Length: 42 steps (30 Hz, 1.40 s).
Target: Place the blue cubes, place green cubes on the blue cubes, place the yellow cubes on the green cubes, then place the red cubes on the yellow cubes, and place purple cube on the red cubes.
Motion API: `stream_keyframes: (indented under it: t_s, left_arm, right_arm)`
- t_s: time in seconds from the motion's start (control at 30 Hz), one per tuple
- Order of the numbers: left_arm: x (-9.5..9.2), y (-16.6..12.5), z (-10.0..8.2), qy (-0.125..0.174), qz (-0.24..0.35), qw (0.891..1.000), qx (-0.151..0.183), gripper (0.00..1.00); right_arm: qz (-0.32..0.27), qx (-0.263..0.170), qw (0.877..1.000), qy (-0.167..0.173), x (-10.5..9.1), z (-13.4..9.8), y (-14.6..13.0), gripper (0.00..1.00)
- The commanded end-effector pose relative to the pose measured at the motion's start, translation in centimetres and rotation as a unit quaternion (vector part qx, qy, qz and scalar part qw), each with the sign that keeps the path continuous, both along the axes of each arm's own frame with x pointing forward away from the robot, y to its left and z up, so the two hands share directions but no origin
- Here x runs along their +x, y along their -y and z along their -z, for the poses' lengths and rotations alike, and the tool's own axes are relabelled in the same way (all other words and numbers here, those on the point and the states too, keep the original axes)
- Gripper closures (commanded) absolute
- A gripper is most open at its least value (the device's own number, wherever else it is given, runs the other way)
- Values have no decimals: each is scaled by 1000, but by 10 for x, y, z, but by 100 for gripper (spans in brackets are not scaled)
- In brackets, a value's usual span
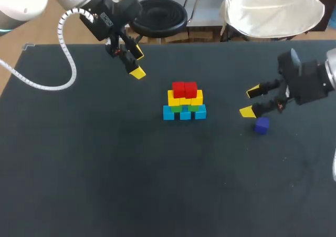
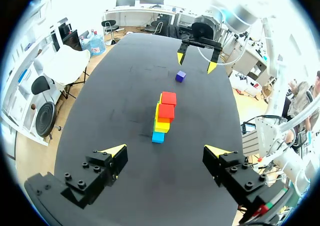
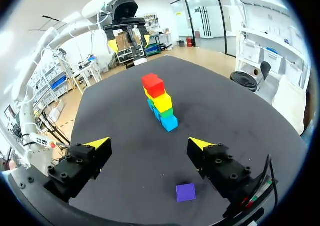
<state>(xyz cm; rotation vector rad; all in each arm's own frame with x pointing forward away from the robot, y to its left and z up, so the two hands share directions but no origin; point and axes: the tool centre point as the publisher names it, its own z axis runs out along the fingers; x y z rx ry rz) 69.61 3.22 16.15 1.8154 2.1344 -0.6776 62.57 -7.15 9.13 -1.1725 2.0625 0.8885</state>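
Note:
A pyramid of cubes (image 1: 184, 103) stands mid-table: a blue bottom row (image 1: 184, 114), green (image 1: 176, 109), then yellow (image 1: 185, 96), with two red cubes (image 1: 184, 89) on top. The purple cube (image 1: 261, 125) lies alone on the table to its right. My right gripper (image 1: 250, 101) hangs open just above and beside the purple cube (image 3: 186, 192), and neither finger touches it. Far-left of the pyramid, my left gripper (image 1: 137, 62) is open and empty. In the left wrist view the pyramid (image 2: 162, 118) is ahead of my left gripper (image 2: 165, 151).
The black table (image 1: 105, 168) holds only the cubes. Broad bare surface spreads in front of the pyramid and to its left. The far edge runs just behind my left gripper.

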Motion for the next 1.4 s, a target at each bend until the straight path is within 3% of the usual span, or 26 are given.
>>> stream_keyframes:
  t_s: [0.03, 0.23, 0.73, 0.83, 0.97, 1.4]
  left_arm:
    - [-1, -1, 1, 1, 0, 1000, -1, 0]
    - [-1, -1, 1, 1, 0, 1000, -1, 0]
    - [-1, -1, 1, 1, 0, 1000, -1, 0]
    - [-1, -1, 1, 1, 0, 1000, -1, 0]
    - [-1, -1, 1, 1, 0, 1000, -1, 0]
    - [-1, -1, 1, 1, 0, 1000, -1, 0]
  right_arm:
    - [-6, -5, 1000, 21, -7, 0, 13, 0]
    - [-31, -12, 998, 48, -19, 12, 36, 0]
    - [-64, -17, 994, 83, -17, 56, 65, 0]
    - [-57, -12, 995, 79, -16, 61, 67, 0]
    - [-24, -3, 999, 49, -17, 65, 69, 0]
    - [-30, 2, 998, 53, -17, 68, 70, 0]
